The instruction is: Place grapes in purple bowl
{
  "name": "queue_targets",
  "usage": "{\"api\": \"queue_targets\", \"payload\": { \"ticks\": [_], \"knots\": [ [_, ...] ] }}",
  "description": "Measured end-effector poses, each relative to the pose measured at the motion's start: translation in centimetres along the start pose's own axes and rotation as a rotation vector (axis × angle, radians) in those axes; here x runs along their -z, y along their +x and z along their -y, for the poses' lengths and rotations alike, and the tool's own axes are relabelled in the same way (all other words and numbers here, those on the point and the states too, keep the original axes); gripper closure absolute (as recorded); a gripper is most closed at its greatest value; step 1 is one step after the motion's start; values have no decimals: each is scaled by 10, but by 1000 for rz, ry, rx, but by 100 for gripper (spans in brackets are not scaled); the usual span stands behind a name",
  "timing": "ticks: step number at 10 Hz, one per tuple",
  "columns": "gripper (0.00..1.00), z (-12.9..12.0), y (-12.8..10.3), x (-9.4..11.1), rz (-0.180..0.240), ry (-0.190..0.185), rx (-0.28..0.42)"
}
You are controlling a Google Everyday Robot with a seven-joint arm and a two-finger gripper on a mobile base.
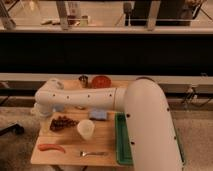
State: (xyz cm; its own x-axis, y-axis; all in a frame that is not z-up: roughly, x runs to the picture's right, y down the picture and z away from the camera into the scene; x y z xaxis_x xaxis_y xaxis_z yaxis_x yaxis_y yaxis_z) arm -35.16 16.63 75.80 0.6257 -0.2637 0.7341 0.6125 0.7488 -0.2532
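The grapes (62,123) lie on the worktop (69,139) just left of the white cup (86,129), with their long axis running left-right toward it. The worktop's left edge is near the bunch's far end. The claw, spread wide and holding nothing, is hidden under the arm (75,97), up-left of the cup.

smooth white arm (85,97) of fat rounded tubes — tool (40,110) tucked under its far end.

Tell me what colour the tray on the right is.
Green tray, clearest in the camera view. The gripper hangs just left of the grapes.
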Motion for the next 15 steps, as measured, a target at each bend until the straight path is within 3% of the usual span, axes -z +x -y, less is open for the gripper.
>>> {"api": "queue_targets", "payload": {
  "ticks": [5,9,15],
  "knots": [
    [20,-6,36,-21,-36,-26,-48],
    [20,-17,66,-16,-91,-37,-107],
    [20,-30,88,-31,-115,-73,-154]
  ]
}}
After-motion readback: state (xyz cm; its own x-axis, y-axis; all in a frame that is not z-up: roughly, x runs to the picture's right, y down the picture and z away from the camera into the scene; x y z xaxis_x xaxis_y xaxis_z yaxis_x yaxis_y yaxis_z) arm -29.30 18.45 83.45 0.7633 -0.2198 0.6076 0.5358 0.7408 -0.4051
